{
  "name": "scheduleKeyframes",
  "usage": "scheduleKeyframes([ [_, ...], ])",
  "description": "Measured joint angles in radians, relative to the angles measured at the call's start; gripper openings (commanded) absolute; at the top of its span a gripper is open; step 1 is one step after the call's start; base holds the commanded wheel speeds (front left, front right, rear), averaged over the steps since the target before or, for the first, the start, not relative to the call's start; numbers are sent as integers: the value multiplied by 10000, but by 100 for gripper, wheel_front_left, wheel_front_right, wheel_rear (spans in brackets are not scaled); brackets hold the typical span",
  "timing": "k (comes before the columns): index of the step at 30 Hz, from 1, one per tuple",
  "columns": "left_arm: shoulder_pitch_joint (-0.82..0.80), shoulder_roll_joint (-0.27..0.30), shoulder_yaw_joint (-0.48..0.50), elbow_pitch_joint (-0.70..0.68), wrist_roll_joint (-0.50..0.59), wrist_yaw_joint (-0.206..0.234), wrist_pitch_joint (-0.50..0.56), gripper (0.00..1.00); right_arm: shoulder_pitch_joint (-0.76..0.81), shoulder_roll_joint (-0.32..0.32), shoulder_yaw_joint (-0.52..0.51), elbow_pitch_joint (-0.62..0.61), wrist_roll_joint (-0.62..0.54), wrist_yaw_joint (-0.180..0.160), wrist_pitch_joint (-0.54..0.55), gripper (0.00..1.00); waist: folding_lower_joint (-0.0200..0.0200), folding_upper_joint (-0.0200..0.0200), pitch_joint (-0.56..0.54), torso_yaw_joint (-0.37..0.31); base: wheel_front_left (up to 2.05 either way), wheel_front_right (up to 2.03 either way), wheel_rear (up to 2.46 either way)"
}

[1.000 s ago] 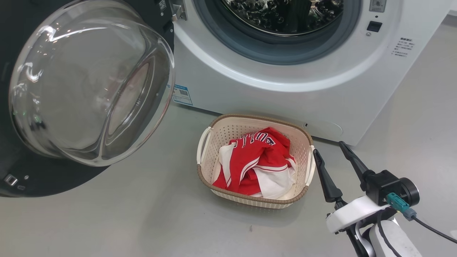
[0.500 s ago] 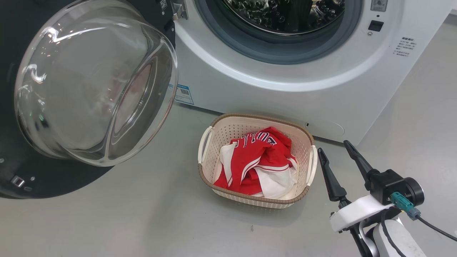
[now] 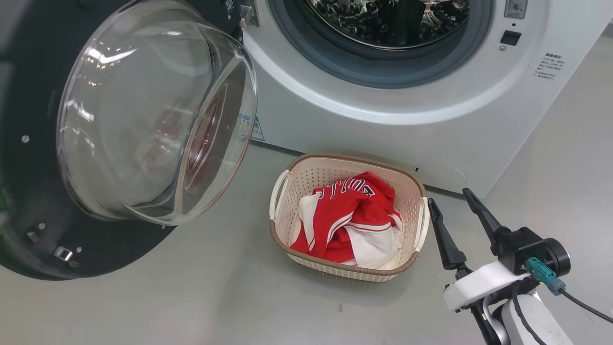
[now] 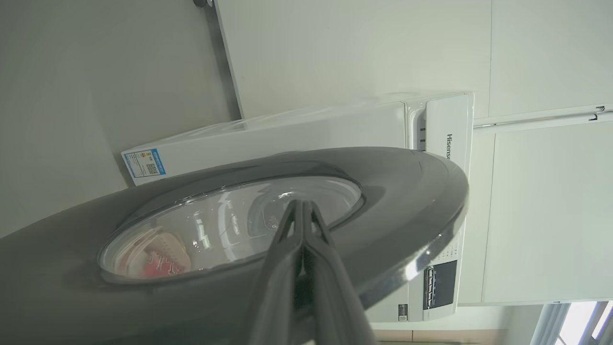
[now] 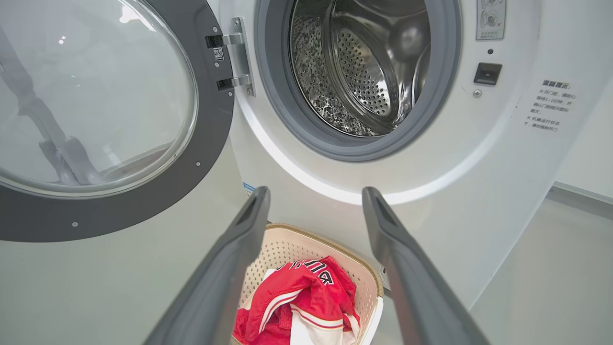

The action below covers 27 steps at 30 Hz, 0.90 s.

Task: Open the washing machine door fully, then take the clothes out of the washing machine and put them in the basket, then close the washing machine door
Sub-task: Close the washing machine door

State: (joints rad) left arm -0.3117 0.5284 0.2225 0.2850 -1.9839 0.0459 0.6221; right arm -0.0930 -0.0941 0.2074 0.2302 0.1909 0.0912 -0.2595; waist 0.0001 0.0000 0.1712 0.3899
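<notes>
I see the washing machine door [image 3: 143, 110] standing open at the left of the washing machine [image 3: 383, 129]. On the left gripper [image 4: 301, 203] the 2 fingers are pressed together with nothing between them, lying over the door's outer face; contact I cannot tell. On the right gripper [image 3: 448, 196] the fingers are spread and hold nothing, just right of the basket [image 3: 311, 182]. The clothes [image 3: 349, 220] lie heaped in the basket on the floor [image 3: 191, 297], before the machine.

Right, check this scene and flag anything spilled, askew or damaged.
Nothing stands out. The clothes lie bunched inside the basket, none spilling out; the basket sits upright on the floor before the washing machine. The washing machine door hangs open, glass intact, and the drum looks empty. Only a small dark speck marks the floor.
</notes>
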Motion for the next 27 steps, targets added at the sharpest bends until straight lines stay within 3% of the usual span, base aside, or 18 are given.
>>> scheduleKeyframes([
  [16,654,-163,-313,-1325,-832,-880,1923,0,1,-2,-38,-31,0,-2,0,100,0,0,-40,-39,0,0,0],
  [27,1136,-395,-823,-2539,-1120,-1214,2959,0,0,15,27,-44,0,-13,0,100,0,0,-25,-259,0,0,0],
])
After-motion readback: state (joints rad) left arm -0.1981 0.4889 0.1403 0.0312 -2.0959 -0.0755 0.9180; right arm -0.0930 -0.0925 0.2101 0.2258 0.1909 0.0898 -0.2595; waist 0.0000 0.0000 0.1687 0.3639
